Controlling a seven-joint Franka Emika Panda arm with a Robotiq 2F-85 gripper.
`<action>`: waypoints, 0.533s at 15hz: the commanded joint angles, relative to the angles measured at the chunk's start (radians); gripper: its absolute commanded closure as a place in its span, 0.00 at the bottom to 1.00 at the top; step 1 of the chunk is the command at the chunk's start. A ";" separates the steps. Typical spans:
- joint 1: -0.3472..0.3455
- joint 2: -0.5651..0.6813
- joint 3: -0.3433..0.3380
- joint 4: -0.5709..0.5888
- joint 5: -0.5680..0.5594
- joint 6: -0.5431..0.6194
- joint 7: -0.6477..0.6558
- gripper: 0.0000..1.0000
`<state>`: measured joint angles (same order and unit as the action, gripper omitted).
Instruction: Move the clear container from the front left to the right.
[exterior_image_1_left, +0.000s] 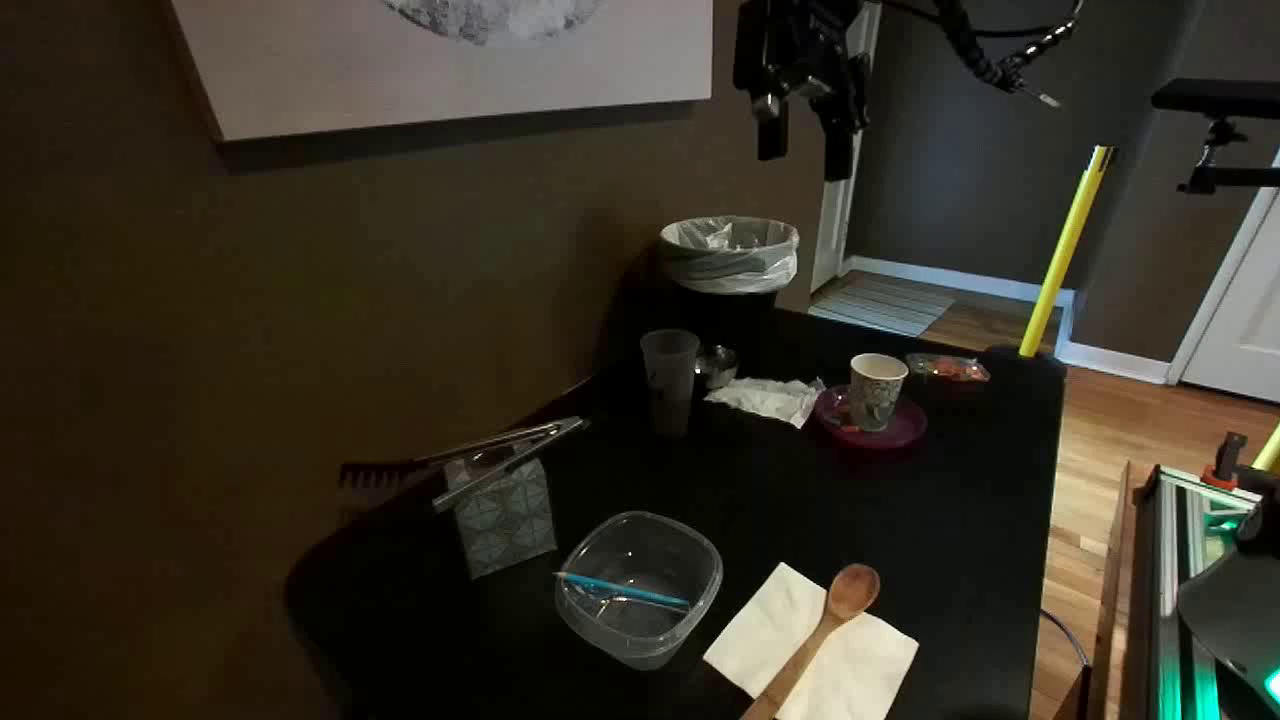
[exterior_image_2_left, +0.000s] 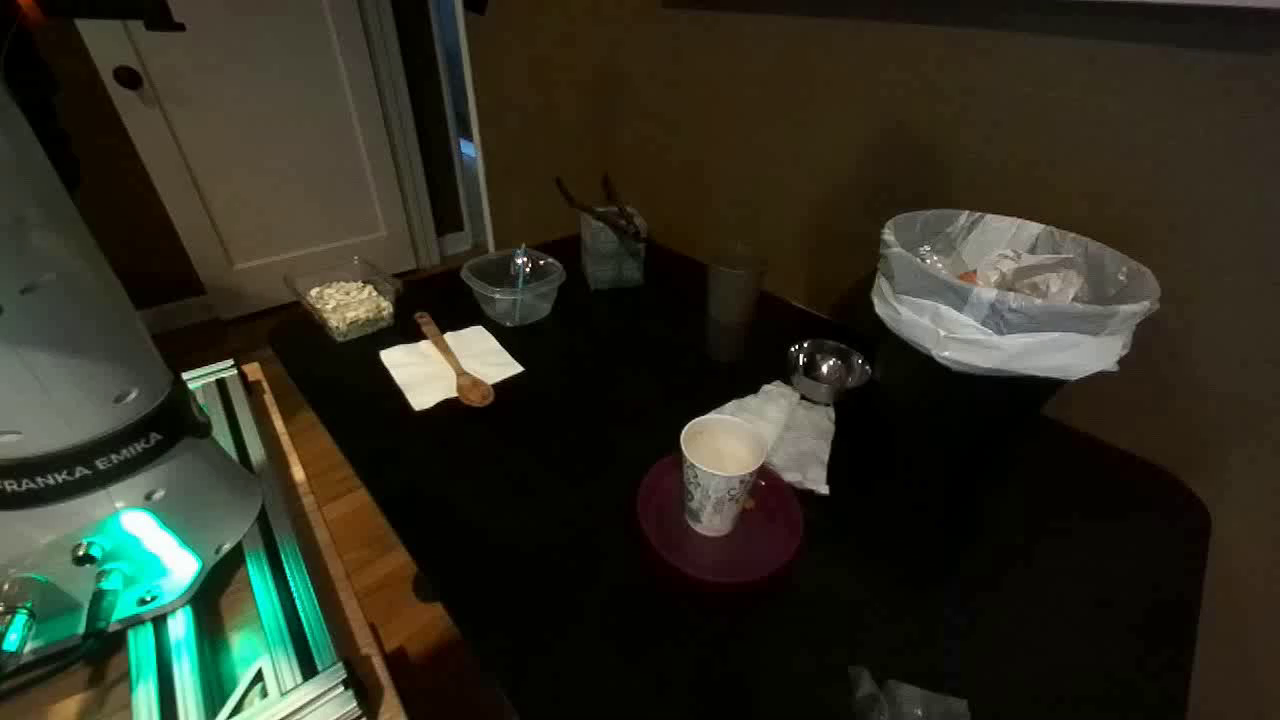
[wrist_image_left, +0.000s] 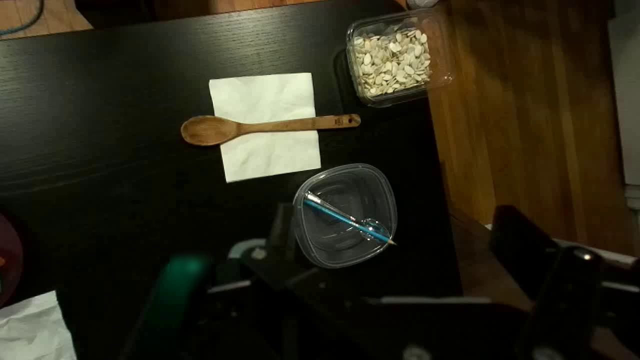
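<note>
Gripper (exterior_image_1_left: 805, 165) high above the black table (exterior_image_1_left: 930, 520), jaws apart. In my wrist view they look dark and blurred. Framed between them there, well below: the clear container (wrist_image_left: 376, 196), upright on the table. One jaw meets its edge in that frame, so I can't read that bit of rim. Inside, a blue pencil (wrist_image_left: 345, 217), one end at the rim, and a see-through utensil (wrist_image_left: 372, 229), spoon-shaped as far as I can make out.

Ahead of the jaws, past the container: a wooden spoon (wrist_image_left: 280, 125) across a white napkin (wrist_image_left: 272, 157), its handle end cut off in an exterior view. Beyond, pale seeds (wrist_image_left: 392, 60) in a clear plastic box (wrist_image_left: 440, 50).

Well to one side of the jaws: purple plate (wrist_image_left: 11, 245), only a sliver in my wrist view. A paper cup (exterior_image_2_left: 712, 495) hides part of it; I can't name the scraps (exterior_image_2_left: 750, 504) alongside. A dim tumbler (exterior_image_1_left: 670, 385) covers part of a metal bowl (exterior_image_1_left: 718, 368) in an exterior view. Tongs (exterior_image_1_left: 515, 455) at a patterned box (exterior_image_1_left: 510, 520): across it or standing in it, I can't tell.
</note>
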<state>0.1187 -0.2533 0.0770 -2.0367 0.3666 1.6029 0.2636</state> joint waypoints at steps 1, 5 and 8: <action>-0.015 0.001 0.013 0.003 0.002 -0.004 -0.002 0.00; -0.015 0.001 0.013 0.003 0.002 -0.004 -0.002 0.00; -0.014 -0.007 0.013 -0.020 0.000 0.006 -0.025 0.00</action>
<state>0.1178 -0.2534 0.0777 -2.0367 0.3666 1.6029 0.2635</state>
